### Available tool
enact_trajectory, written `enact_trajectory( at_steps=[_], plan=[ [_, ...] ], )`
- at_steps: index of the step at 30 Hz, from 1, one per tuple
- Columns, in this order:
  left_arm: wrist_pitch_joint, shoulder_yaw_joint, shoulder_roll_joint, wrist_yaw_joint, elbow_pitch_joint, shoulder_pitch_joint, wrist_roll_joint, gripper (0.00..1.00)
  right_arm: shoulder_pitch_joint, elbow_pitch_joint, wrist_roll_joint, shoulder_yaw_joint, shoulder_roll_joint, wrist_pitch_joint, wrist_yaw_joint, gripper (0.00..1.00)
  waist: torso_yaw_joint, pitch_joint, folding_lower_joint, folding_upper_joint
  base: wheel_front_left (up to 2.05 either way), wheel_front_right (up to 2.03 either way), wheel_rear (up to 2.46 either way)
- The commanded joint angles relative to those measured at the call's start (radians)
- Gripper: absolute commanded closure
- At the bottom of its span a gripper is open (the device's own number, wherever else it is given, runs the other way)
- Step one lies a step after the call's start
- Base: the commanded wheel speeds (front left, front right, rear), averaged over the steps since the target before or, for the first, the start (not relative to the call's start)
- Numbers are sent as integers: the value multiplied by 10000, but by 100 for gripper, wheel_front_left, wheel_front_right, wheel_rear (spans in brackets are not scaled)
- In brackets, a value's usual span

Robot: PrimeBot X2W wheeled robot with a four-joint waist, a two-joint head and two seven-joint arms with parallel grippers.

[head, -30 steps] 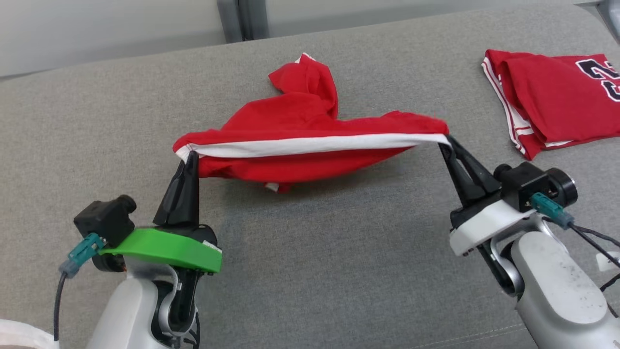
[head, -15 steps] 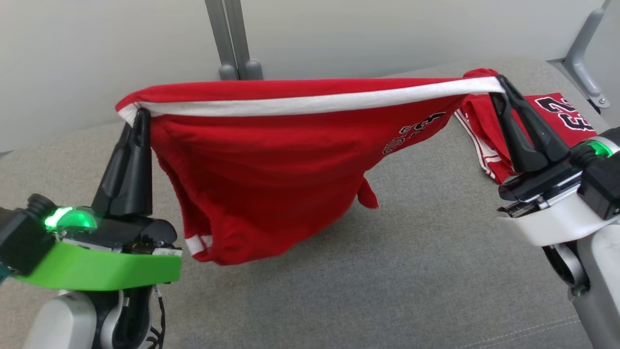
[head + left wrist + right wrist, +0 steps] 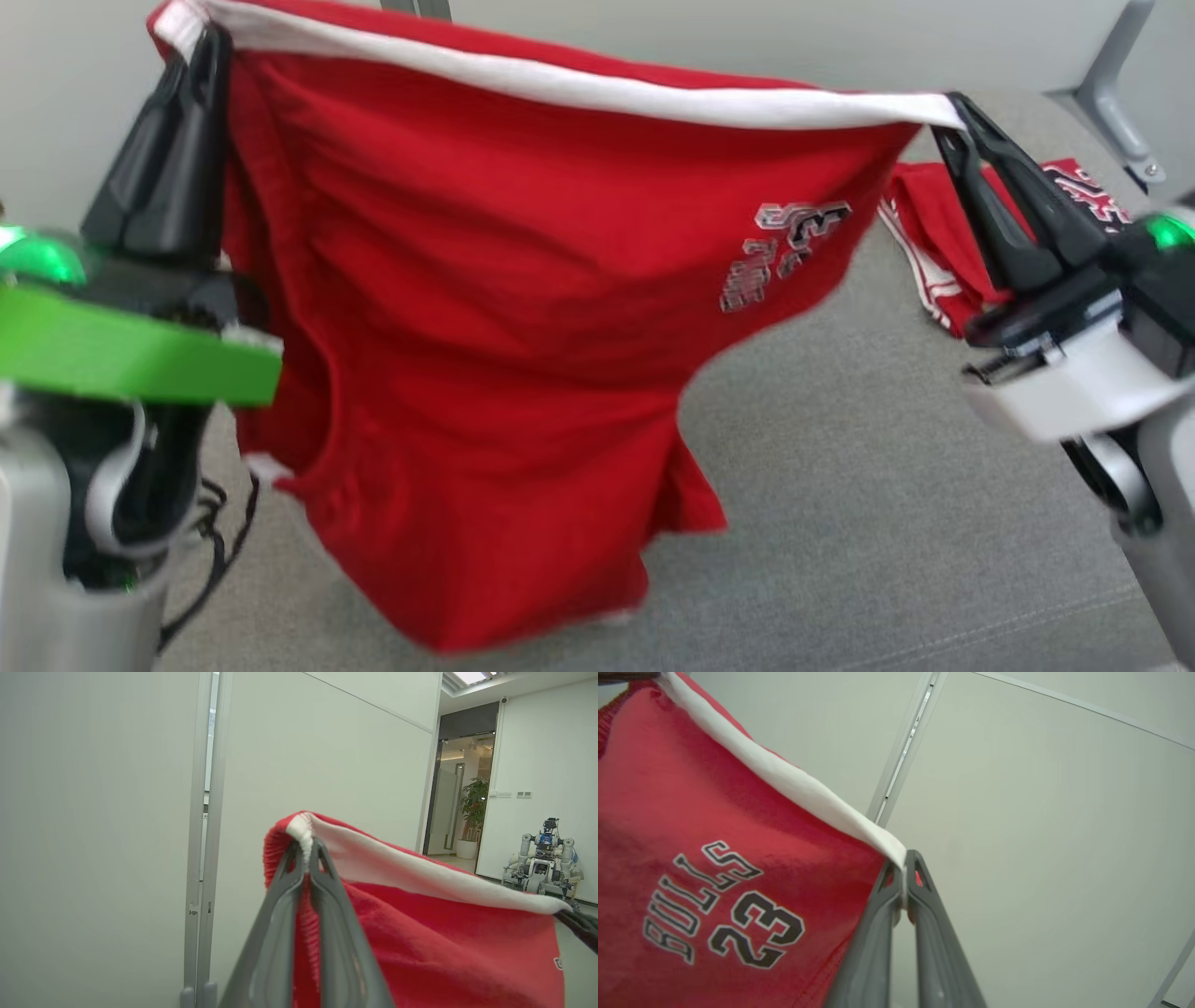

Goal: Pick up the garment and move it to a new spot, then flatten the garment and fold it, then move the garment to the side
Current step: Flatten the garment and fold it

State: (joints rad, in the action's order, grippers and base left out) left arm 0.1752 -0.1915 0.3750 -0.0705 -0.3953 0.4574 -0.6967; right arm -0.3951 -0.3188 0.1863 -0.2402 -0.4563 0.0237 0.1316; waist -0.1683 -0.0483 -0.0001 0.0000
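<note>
The red shirt (image 3: pixel 485 355) is gripped at its white edge by the left hand (image 3: pixel 210 39) and the right hand (image 3: pixel 948 105), and it hangs stretched between them.

Dark tapered fingers (image 3: pixel 168 177), green left wrist plate (image 3: pixel 131 359), white right housing (image 3: pixel 1074 387)

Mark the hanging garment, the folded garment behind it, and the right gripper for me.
hanging garment (image 3: pixel 485 308), head view, middle of its red front.
folded garment (image 3: pixel 913 207), head view, red fold at its left end.
right gripper (image 3: pixel 948 105), head view, fingertips, shut on the hanging garment's corner.
</note>
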Motion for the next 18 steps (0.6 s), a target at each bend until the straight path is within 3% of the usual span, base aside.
enact_trajectory(
  at_steps=[1,7,12,15,18],
  plan=[
    [87,-2,114,113,429,546,-51,100,-563,384,193,-195,26,36,-18,100,-2,-767,1,0,0,0,0],
    [209,-185,387,605,3086,3546,594,100,-3965,3184,305,-979,671,546,-18,100,-229,-2115,1,0,0,0,0],
    [-677,-269,462,844,5680,6450,1572,100,-6934,6248,-630,-541,2197,1608,-20,100,-665,-3055,1,0,0,0,0],
    [-1542,-340,282,855,7006,7534,2007,100,-7869,7574,-1200,-141,3187,2060,-20,100,-825,-3600,1,0,0,0,0],
    [-2345,-438,98,967,8258,7941,2228,100,-8197,8579,-1446,-219,3738,2328,-20,100,-895,-4202,1,0,0,0,0]
  ],
)
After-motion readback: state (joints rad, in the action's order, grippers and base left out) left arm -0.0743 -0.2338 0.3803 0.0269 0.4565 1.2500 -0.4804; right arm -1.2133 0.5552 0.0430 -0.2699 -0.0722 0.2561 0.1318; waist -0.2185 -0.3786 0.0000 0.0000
